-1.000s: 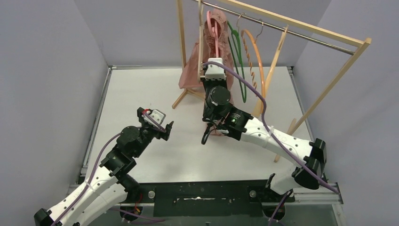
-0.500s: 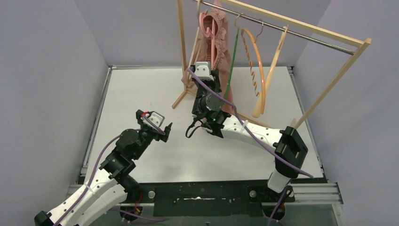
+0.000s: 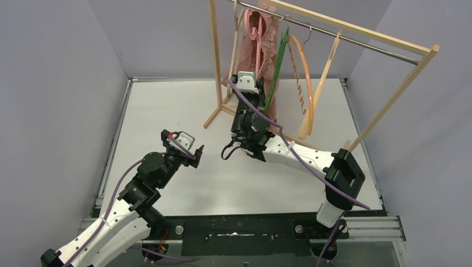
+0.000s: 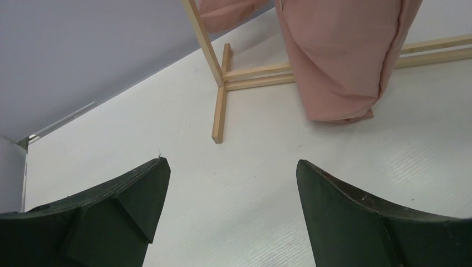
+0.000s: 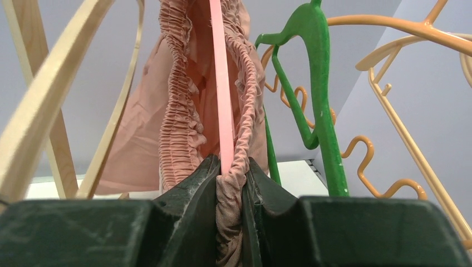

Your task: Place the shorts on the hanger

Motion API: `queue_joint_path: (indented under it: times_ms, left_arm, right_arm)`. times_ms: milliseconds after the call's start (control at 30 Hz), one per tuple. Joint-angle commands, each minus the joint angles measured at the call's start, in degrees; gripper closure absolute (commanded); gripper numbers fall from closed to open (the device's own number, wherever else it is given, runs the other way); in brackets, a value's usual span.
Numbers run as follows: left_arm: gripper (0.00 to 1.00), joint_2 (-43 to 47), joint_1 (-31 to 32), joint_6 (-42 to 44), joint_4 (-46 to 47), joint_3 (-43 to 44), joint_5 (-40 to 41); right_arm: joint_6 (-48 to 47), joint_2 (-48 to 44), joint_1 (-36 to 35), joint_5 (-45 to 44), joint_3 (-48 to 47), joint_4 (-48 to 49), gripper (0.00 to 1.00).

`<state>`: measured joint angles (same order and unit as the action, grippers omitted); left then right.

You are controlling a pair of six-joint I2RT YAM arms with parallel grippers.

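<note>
Fingers [image 5: 192, 192] on our right gripper [image 5: 228, 172] pinch the shorts [image 5: 178, 111] and the hanger [image 5: 221, 83] together. We should seat the gathered waistband evenly either side of the pink bar before releasing. Both rise straight up from the fingertips; our left gripper [image 4: 231, 183], spread and empty, sits well apart.

The right pincer [image 5: 230, 162] is black, and between its fingers [image 5: 189, 192] run dusty-pink shorts [image 5: 178, 122] with a finely ruffled waistband and a brighter pink hanger [image 5: 221, 100]. Just right of it hangs a bright green hanger [image 5: 320, 100]; further right, a wavy orange hanger [image 5: 389, 25] and a pale tan hanger [image 5: 401, 127]. Left of it, the rack [image 5: 50, 100] is light bare wood. The left pincer [image 4: 232, 164] is black too, above a white table [image 4: 111, 128].
</note>
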<state>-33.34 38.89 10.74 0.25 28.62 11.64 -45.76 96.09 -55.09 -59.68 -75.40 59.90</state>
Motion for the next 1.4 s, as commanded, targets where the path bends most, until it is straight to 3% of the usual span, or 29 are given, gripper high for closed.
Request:
queue_joint_path:
  times_ms: [0,1067,1233,1367]
  left_arm:
    - [0.15,0.0,-0.3,-0.1,4.1,0.4,-0.4]
    - [0.15,1.5,-0.5,-0.6,3.4,0.4,-3.2]
    - [0.15,1.6,-0.5,-0.7,3.3,0.5,-3.6]
    - [0.15,2.0,-0.5,-0.8,3.2,0.4,-3.7]
  right_arm:
    - [1.0,-2.5,1.3,4.4,-1.9,6.5,1.00]
    - [5.5,3.2,6.1,4.8,-9.4,-1.4,1.00]
    - [10.4,4.7,6.1,0.7,-15.1,-9.9,1.00]
    - [23.0,5.7,5.5,-4.8,-22.9,-30.3,1.00]
